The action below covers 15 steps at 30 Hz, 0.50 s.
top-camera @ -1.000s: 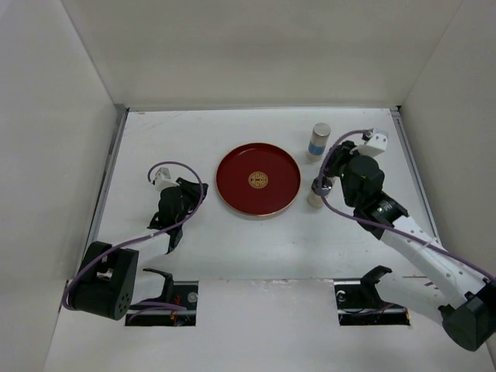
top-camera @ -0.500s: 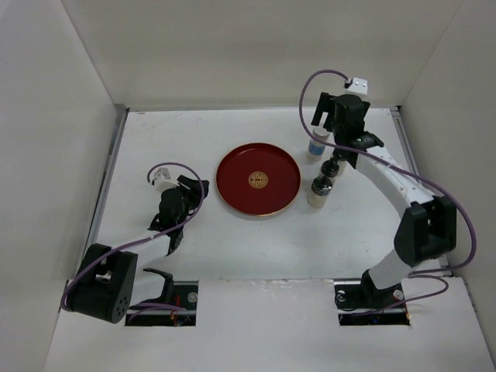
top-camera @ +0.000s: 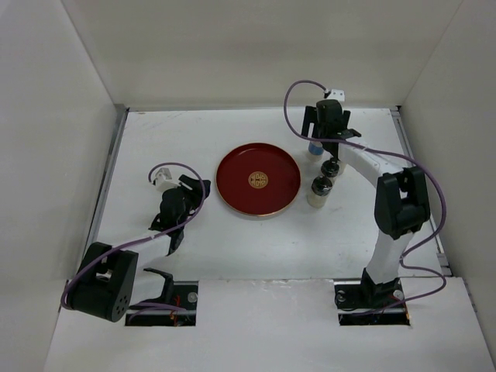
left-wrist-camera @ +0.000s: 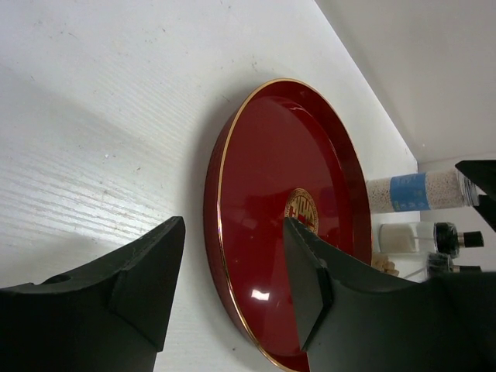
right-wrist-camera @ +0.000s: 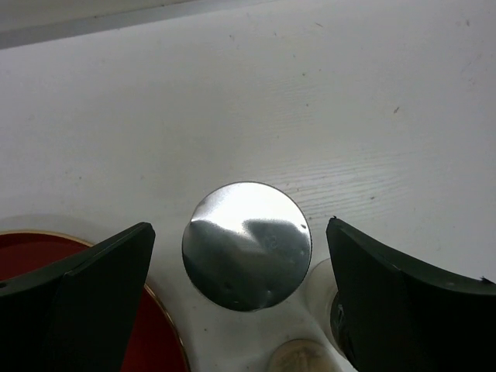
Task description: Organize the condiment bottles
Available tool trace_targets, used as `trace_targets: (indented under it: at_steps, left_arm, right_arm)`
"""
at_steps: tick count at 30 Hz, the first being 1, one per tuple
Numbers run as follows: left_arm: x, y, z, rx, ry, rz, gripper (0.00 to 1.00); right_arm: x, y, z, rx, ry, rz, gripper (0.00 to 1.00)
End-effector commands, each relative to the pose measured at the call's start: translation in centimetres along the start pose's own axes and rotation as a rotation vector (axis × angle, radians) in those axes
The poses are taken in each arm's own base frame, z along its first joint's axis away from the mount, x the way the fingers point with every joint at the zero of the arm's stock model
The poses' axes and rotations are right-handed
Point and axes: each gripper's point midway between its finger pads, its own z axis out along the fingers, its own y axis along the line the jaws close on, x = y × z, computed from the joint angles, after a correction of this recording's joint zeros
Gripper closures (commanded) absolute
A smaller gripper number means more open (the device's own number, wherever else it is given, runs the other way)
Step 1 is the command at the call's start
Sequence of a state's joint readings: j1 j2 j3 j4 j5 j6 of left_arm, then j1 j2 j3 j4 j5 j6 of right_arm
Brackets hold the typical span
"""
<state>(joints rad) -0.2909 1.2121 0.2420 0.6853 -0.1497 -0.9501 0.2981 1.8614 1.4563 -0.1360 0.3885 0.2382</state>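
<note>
The single round red tray lies mid-table, and the left gripper rests beside its rim, partly open and holding nothing. The right gripper hangs over the tall blue-banded bottle, jaws apart on either side of its shiny cap. It should probably descend straight and centred, then close low without nudging the neighbours. One tall bottle and two short black-topped bottles show, clustered just right of the tray.
</note>
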Motion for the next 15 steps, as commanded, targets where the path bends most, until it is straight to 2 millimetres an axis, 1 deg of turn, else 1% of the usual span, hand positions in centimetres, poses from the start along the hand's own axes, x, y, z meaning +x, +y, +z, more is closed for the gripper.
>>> trace_targets:
  at_steps: [1,3,5,7,8,9,11,12,14,15]
  left_arm:
    - [-0.7,-1.3,0.1,0.051,-0.03,-0.004,0.49]
    - [-0.7,-1.4,0.2,0.056,-0.034,-0.001,0.49]
    - [-0.6,-1.3,0.2,0.054,-0.031,-0.005,0.49]
    - [-0.7,-1.5,0.1,0.06,-0.033,-0.004,0.49]
    - [-0.7,-1.5,0.1,0.06,-0.035,-0.001,0.49]
    - [-0.7,-1.5,0.1,0.059,-0.034,-0.001,0.49]
    - [-0.8,-1.3,0.1,0.054,-0.036,-0.009,0.49]
    - [-0.9,-1.3,0.1,0.056,-0.038,-0.009,0.49]
    - [-0.8,-1.5,0.0,0.06,-0.041,-0.002,0.49]
    - [-0.8,-1.5,0.0,0.059,-0.04,-0.002,0.49]
  right_arm:
    - [-2.7,-0.4,0.3,0.03,-0.073,0.028,0.0]
    - [-2.6,-0.2,0.7,0.024,-0.076,0.029,0.05]
    - [-2.7,0.1,1.1,0.016,-0.084,0.035,0.13]
    - [-3.0,0.2,1.3,0.015,-0.088,0.037,0.26]
    - [-3.3,0.4,1.0,0.013,-0.095,0.039,0.32]
    - [-3.8,0.3,0.7,0.012,-0.11,0.045,0.36]
    - [-5.5,0.3,-0.3,0.007,-0.156,0.064,0.4]
    - [-6.9,0.1,-1.1,0.009,-0.196,0.079,0.4]
    - [-9.3,0.4,-3.3,-0.005,-0.273,0.093,0.41]
    - [-10.4,1.2,-4.5,-0.024,-0.307,0.091,0.41]
